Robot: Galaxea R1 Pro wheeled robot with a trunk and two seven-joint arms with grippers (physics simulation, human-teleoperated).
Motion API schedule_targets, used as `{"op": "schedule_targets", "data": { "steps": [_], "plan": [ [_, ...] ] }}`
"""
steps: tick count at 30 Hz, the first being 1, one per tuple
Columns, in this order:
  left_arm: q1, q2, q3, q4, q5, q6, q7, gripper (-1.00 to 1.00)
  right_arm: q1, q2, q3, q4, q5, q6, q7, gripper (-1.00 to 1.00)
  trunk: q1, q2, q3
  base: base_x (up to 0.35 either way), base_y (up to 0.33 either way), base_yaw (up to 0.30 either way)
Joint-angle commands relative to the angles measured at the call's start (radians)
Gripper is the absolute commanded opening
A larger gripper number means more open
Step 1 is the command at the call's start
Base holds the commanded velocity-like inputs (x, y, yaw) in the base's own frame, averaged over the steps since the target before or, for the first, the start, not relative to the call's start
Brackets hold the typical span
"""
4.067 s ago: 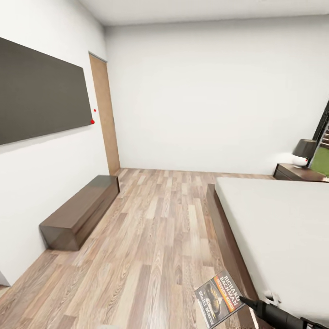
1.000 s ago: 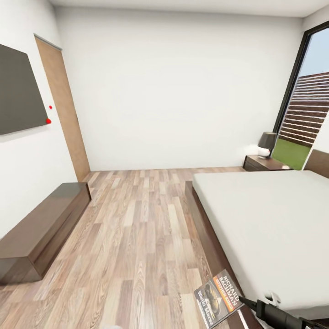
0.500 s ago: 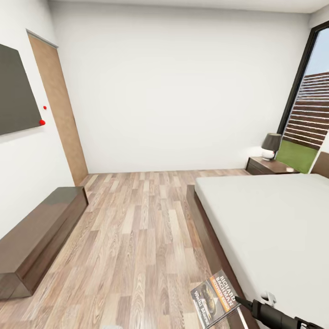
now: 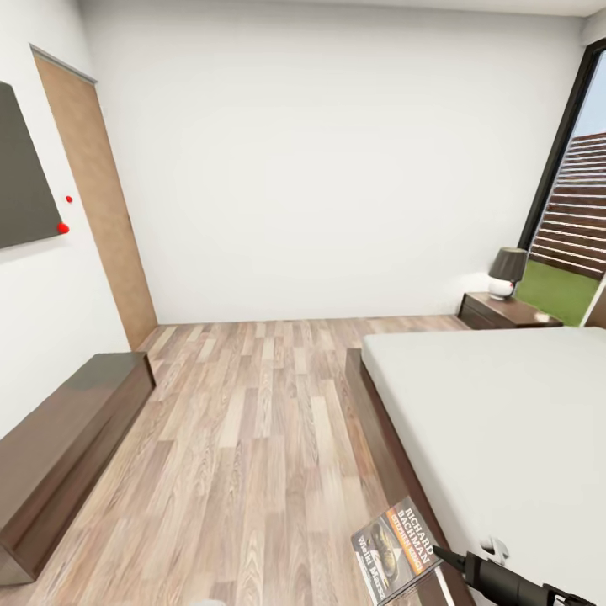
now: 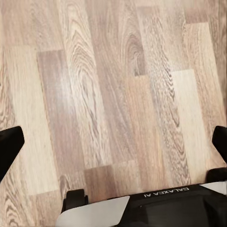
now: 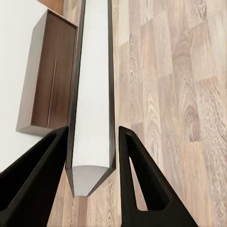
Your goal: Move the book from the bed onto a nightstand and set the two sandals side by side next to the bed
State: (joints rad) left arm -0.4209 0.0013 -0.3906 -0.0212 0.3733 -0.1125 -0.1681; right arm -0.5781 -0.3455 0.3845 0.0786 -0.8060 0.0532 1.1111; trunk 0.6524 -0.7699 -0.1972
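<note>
My right gripper [image 4: 440, 554] is shut on the book [image 4: 396, 548], a dark paperback with an orange band, and holds it over the floor beside the bed's dark frame. In the right wrist view the book [image 6: 92, 109] stands edge-on between the two black fingers [image 6: 135, 179]. The bed [image 4: 505, 421], with its grey mattress, lies to my right. A dark nightstand [image 4: 505, 311] stands beyond the bed, by the window. My left gripper [image 5: 113, 144] is open over bare floor planks. The sandals are out of view.
A small lamp [image 4: 507, 271] sits on the nightstand. A long low dark cabinet [image 4: 59, 438] runs along the left wall under a dark wall panel [image 4: 21, 181]. A tall light-brown panel [image 4: 93, 194] stands at the far left. Wood floor [image 4: 252, 421] stretches between cabinet and bed.
The whole view has shifted: the camera swung right toward the bed and window, then crept forward. The book stays in my right gripper in the same pose.
</note>
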Motion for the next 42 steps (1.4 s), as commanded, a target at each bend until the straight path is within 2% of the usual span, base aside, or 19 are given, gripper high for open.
{"op": "schedule_targets", "data": {
  "steps": [1,2,7,8,11,15,18,22,24,25,27,28,30,33,42],
  "plan": [
    [-0.001,0.000,-0.008,0.001,0.010,-0.002,-0.030,1.00,-0.002,0.000,0.003,0.003,-0.010,0.006,0.006,-1.00,0.001,-0.001,-0.001,0.333,0.000,0.000],
    [-0.001,0.000,-0.008,0.001,0.010,-0.002,-0.046,1.00,-0.002,0.000,0.003,0.003,-0.010,0.006,0.006,-1.00,0.001,-0.001,-0.001,0.333,0.000,0.000],
    [-0.001,0.014,-0.005,0.003,0.013,0.000,-0.244,1.00,-0.002,0.000,0.003,0.003,-0.010,0.006,0.008,-1.00,0.001,-0.001,-0.001,0.333,0.000,0.000],
    [-0.001,0.019,-0.004,0.003,0.013,0.000,-0.259,1.00,-0.002,0.000,0.003,0.003,-0.010,0.007,0.009,-1.00,0.001,-0.001,-0.001,0.333,0.000,0.000],
    [-0.001,0.036,-0.003,0.002,0.013,0.001,-0.309,1.00,-0.002,0.000,0.003,0.003,-0.010,0.007,0.009,-1.00,0.001,-0.001,-0.001,0.333,0.000,0.000],
    [-0.001,0.078,0.004,0.001,0.017,0.003,-0.472,1.00,-0.002,0.000,0.003,0.003,-0.010,0.007,0.009,-1.00,0.001,-0.001,-0.001,0.333,0.000,0.000],
    [-0.001,0.093,0.015,0.001,0.035,0.002,-0.499,1.00,-0.002,0.000,0.002,0.003,-0.010,0.007,0.009,-1.00,0.001,-0.001,-0.001,0.333,0.000,0.000],
    [-0.001,0.103,0.020,0.001,0.057,0.002,-0.499,1.00,-0.002,0.000,0.003,0.003,-0.010,0.007,0.009,-1.00,0.001,-0.001,-0.001,0.333,0.000,0.000],
    [-0.001,0.104,0.021,0.001,0.059,0.001,-0.475,1.00,-0.002,0.000,0.003,0.003,-0.010,0.006,0.009,-1.00,0.001,-0.001,-0.001,0.333,0.000,0.000],
    [-0.001,0.104,0.020,0.001,0.059,0.001,-0.445,1.00,-0.002,0.000,0.002,0.003,-0.010,0.006,0.009,-1.00,0.001,-0.001,-0.001,0.333,0.000,0.000],
    [-0.001,0.102,0.017,0.001,0.058,-0.001,-0.344,1.00,-0.002,0.000,0.002,0.003,-0.010,0.006,0.009,-1.00,0.001,-0.001,-0.001,0.333,0.000,0.000],
    [-0.001,0.096,0.014,0.000,0.056,0.000,-0.226,1.00,-0.002,0.000,0.002,0.003,-0.010,0.006,0.009,-1.00,0.001,-0.001,-0.001,0.333,0.000,0.000],
    [-0.001,0.089,0.013,0.000,0.054,0.001,-0.194,1.00,-0.002,0.000,0.002,0.003,-0.010,0.007,0.009,-1.00,0.001,-0.001,-0.001,0.333,0.000,0.000],
    [-0.001,0.075,0.011,0.002,0.055,0.002,-0.163,1.00,-0.002,0.000,0.002,0.003,-0.010,0.006,0.009,-1.00,0.001,-0.001,-0.001,0.333,0.000,0.000],
    [0.044,0.079,0.010,0.003,0.053,-0.004,-0.135,1.00,-0.002,0.000,0.002,0.003,-0.010,0.007,0.009,-1.00,0.001,-0.001,-0.001,0.313,0.000,0.000]
  ]
}}
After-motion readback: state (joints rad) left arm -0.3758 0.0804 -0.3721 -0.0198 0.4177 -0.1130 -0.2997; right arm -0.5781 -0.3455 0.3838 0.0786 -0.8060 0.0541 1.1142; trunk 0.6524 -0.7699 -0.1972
